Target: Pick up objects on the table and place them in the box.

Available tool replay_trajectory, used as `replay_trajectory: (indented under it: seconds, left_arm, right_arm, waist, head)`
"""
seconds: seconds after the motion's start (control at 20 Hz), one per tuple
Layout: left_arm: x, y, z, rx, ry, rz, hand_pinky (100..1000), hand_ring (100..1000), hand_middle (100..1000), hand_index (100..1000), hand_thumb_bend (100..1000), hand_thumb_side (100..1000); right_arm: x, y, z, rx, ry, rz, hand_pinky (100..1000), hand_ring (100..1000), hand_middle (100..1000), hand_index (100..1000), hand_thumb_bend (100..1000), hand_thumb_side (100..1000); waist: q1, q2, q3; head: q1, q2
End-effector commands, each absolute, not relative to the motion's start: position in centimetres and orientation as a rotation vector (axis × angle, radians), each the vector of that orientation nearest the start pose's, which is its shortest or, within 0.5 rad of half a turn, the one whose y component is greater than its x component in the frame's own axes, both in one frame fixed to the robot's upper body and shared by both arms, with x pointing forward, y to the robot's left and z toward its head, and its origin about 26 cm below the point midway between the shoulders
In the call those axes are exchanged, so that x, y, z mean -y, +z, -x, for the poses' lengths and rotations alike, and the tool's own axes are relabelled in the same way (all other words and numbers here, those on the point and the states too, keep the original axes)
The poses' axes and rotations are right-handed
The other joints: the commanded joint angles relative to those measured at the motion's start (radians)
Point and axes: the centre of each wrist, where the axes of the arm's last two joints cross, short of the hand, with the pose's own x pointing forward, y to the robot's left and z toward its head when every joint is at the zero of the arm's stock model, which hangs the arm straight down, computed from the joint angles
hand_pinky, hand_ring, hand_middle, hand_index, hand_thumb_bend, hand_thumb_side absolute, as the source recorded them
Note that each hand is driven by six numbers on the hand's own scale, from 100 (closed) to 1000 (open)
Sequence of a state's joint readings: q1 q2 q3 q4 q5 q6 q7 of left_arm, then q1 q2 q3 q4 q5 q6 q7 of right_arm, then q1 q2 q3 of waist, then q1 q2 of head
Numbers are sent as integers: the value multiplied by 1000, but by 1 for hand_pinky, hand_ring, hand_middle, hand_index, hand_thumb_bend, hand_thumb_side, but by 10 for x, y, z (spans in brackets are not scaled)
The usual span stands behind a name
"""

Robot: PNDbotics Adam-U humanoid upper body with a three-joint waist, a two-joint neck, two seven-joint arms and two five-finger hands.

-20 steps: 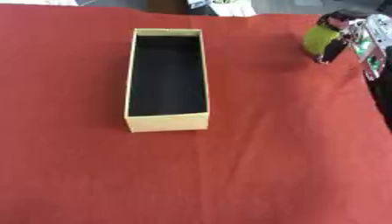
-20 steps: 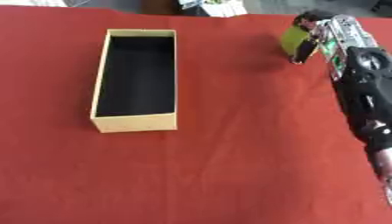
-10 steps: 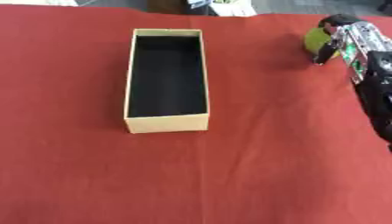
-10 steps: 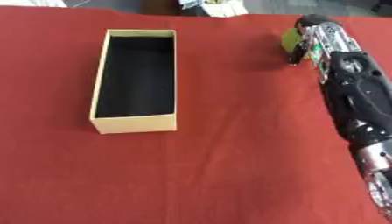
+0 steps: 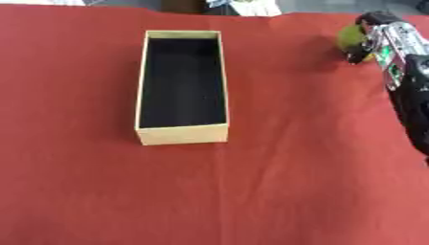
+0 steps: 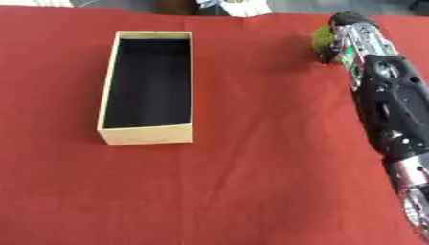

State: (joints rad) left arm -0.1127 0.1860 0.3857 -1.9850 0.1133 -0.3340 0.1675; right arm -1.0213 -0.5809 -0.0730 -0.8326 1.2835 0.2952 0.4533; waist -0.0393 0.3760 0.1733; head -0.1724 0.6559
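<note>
A long tan cardboard box (image 5: pixel 182 134) with a dark inside stands open on the red cloth, left of centre, and nothing shows in it. A small round yellow-green object (image 6: pixel 321 38) lies at the far right of the cloth. My right hand (image 6: pixel 356 36) is on it from the right, with dark fingers curled round its near side, so only its left part shows. The black and silver right forearm (image 6: pixel 392 110) runs from the lower right edge up to the hand. My left hand shows in neither view.
The red cloth (image 5: pixel 276 182) covers the whole table. Past its far edge lie pale items (image 5: pixel 251 6) and dark shapes. The cloth between the box and my right arm is bare.
My right arm has reached further in along the right side. The hand has closed over the yellow-green object, so less of it shows now. The box has not moved.
</note>
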Motion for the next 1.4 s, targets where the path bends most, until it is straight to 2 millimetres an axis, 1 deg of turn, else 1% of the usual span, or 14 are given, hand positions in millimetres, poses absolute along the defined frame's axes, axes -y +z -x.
replay_trajectory:
  seconds: [0.05,0.1,0.15,0.25,0.5,0.65,0.85,0.95,1.05,1.15,1.25,1.4]
  left_arm:
    - [-354,159,-262,2479,258,-475,593,794,847,697,184,717]
    - [-354,159,-262,2478,258,-474,593,794,847,697,184,717]
    - [-354,159,-262,2478,258,-474,593,794,845,697,184,716]
    - [-354,159,-262,2478,258,-474,593,793,844,697,183,714]
    - [-355,159,-261,2477,259,-476,593,792,843,697,182,710]
    - [-355,159,-262,2478,257,-477,593,790,841,697,182,709]
    - [-355,159,-261,2477,255,-478,593,788,839,696,182,708]
    - [-355,160,-261,2477,255,-480,593,787,838,696,182,709]
    - [-356,160,-261,2477,254,-480,593,786,837,696,183,709]
    - [-356,160,-262,2478,252,-481,593,785,836,696,183,709]
    - [-356,161,-262,2478,250,-481,593,785,835,696,184,709]
    - [-356,161,-262,2478,248,-480,593,784,835,696,185,708]
  right_arm:
    - [375,277,-471,866,908,1357,850,860,739,834,100,100]
    - [374,277,-471,866,908,1364,844,852,717,817,100,100]
    - [374,277,-471,864,904,1380,829,827,673,779,100,100]
    - [373,278,-471,867,878,1445,798,757,602,703,100,100]
    - [372,283,-467,973,812,1614,739,633,501,546,100,100]
    - [373,289,-462,1051,800,1678,732,616,481,525,100,100]
    - [372,300,-452,1130,847,1723,735,615,488,531,100,100]
    - [369,309,-446,1183,896,1741,737,616,493,537,100,100]
    - [361,321,-437,1265,962,1750,737,615,499,543,100,100]
    - [349,336,-425,1374,1041,1746,736,613,500,544,100,100]
    - [331,349,-413,1502,1132,1722,735,609,501,546,100,100]
    - [297,367,-395,1704,1296,1647,738,605,503,549,100,100]
  waist:
    - [3,-17,1]
    - [2,-17,1]
    - [2,-17,2]
    - [2,-17,2]
    - [1,-20,0]
    - [0,-21,-2]
    - [-2,-22,-4]
    - [-3,-22,-4]
    - [-5,-22,-5]
    - [-7,-23,-6]
    - [-10,-25,-7]
    - [-13,-28,-6]
  head:
    - [0,-13]
    - [0,-14]
    - [0,-14]
    - [0,-15]
    - [2,-14]
    - [2,-13]
    - [3,-13]
    - [5,-11]
    - [5,-9]
    - [5,-6]
    - [4,-2]
    - [4,3]
